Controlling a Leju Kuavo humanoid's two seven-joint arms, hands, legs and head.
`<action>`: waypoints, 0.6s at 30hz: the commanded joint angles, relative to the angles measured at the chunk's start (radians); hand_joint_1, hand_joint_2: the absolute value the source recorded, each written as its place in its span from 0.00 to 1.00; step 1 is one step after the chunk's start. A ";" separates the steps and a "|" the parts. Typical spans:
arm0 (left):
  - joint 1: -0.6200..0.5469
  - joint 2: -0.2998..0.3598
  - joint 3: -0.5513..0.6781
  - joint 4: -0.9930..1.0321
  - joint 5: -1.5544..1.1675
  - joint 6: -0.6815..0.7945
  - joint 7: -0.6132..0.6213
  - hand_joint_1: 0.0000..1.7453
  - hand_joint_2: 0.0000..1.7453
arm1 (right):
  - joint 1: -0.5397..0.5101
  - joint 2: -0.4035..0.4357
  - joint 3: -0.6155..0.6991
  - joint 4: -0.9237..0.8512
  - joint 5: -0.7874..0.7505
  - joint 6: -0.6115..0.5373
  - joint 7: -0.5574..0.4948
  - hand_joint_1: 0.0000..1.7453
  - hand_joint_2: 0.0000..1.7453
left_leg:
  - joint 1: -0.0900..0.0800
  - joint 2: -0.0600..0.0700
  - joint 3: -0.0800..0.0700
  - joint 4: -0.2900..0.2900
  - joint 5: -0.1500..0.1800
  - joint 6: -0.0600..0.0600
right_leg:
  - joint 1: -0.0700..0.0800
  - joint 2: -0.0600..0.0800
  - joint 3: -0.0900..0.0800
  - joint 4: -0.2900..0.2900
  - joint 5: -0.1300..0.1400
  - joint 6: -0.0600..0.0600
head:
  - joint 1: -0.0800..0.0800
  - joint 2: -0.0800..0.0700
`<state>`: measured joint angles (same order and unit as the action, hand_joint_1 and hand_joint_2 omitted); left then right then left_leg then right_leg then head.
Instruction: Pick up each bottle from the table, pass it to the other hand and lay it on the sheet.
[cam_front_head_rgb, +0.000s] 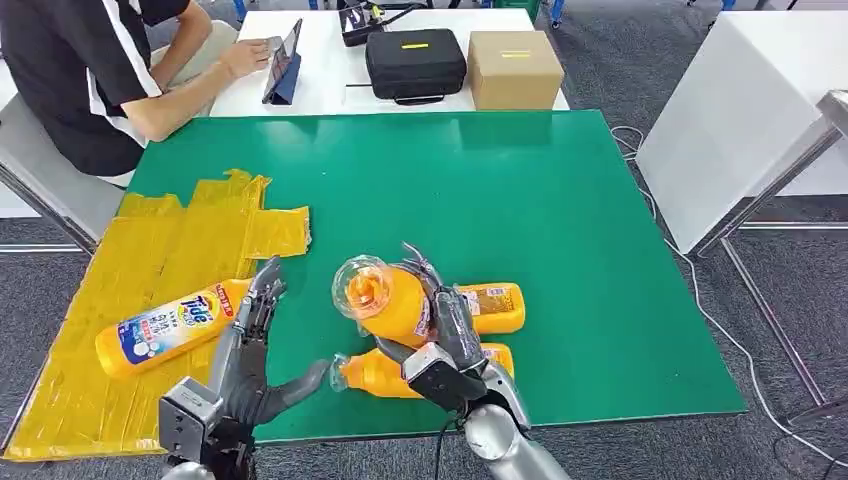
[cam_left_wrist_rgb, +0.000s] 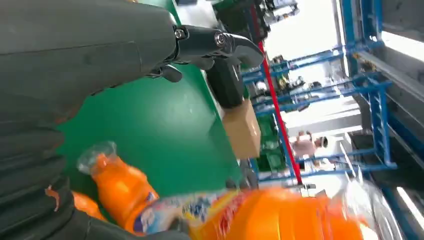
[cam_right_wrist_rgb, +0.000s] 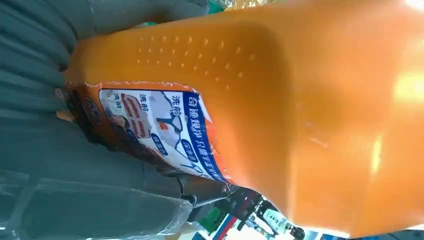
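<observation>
beyond the green mat (cam_front_head_rgb: 560, 200) you have a white table (cam_front_head_rgb: 320, 60) carrying a black zip case (cam_front_head_rgb: 415, 63), a cardboard box (cam_front_head_rgb: 514, 69) just beside it and a propped tablet (cam_front_head_rgb: 283, 65). a person (cam_front_head_rgb: 90, 70) in a black top sits at its left end, one hand touching the tablet. a second white table (cam_front_head_rgb: 740, 110) stands to your right.

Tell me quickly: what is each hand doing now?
Left hand: open, holding nothing.
Right hand: holding an orange bottle above the table.
</observation>
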<state>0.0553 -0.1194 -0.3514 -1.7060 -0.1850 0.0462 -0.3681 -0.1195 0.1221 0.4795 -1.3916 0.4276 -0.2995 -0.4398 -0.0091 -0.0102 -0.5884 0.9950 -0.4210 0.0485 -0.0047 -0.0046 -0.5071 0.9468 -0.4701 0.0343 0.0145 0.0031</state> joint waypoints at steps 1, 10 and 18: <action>-0.024 0.022 -0.082 0.039 -0.016 -0.020 0.018 0.00 1.00 | -0.018 0.003 -0.001 0.040 0.005 -0.005 0.002 1.00 1.00 | 0.000 0.000 0.002 -0.001 0.000 -0.002 | 0.000 0.000 0.002 -0.001 0.000 0.000 | 0.000 0.000; -0.052 0.011 -0.114 0.080 -0.025 -0.024 0.022 0.00 1.00 | -0.007 0.002 0.017 0.025 0.012 -0.008 0.003 1.00 1.00 | 0.000 -0.001 0.003 -0.001 0.000 -0.003 | 0.000 -0.001 0.003 -0.001 -0.001 -0.001 | 0.000 0.000; -0.057 0.010 -0.116 0.086 -0.025 -0.024 0.022 0.00 1.00 | -0.007 0.005 0.027 0.020 0.013 -0.008 0.002 1.00 1.00 | 0.000 0.000 0.002 -0.001 0.000 -0.002 | 0.000 0.000 0.001 -0.001 0.000 0.000 | 0.000 0.000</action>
<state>0.0340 -0.1209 -0.4429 -1.6865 -0.2075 0.0217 -0.3506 -0.1122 0.1316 0.4864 -1.3901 0.4429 -0.3037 -0.4395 -0.0091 -0.0099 -0.5884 0.9951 -0.4211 0.0485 -0.0049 -0.0045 -0.5076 0.9467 -0.4701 0.0343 0.0141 0.0030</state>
